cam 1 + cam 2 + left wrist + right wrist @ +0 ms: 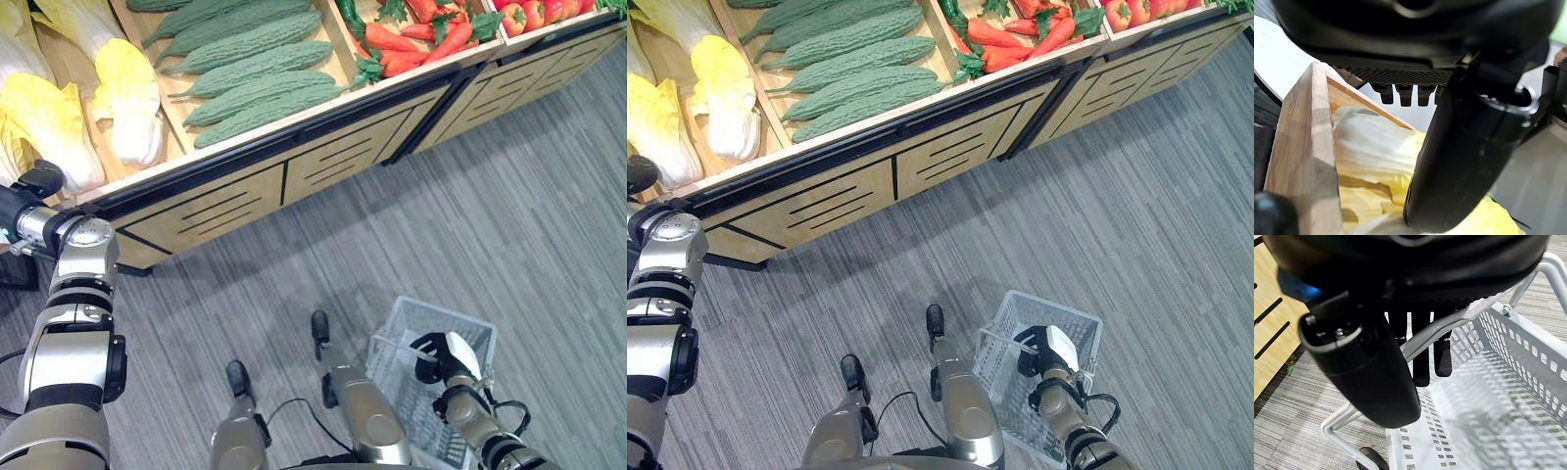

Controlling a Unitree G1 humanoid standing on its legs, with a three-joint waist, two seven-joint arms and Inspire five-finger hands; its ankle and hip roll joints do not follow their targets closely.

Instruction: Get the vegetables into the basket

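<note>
While right hand (1415,347) grips basket handle (1449,325), left hand (1464,147) hovers over napa cabbage (1371,152), fingers relaxed, grasping nothing.

The stall (294,176) spans ten to one o'clock: cabbages (59,117) left, gourds (255,69) right of them. The basket (431,323) sits at three.

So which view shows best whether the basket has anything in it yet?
The right wrist view: it looks straight into the basket, whose floor is bare, with the right hand curled round the handle. Both eye views show the basket from above, beside the robot, partly covered by that hand.
</note>
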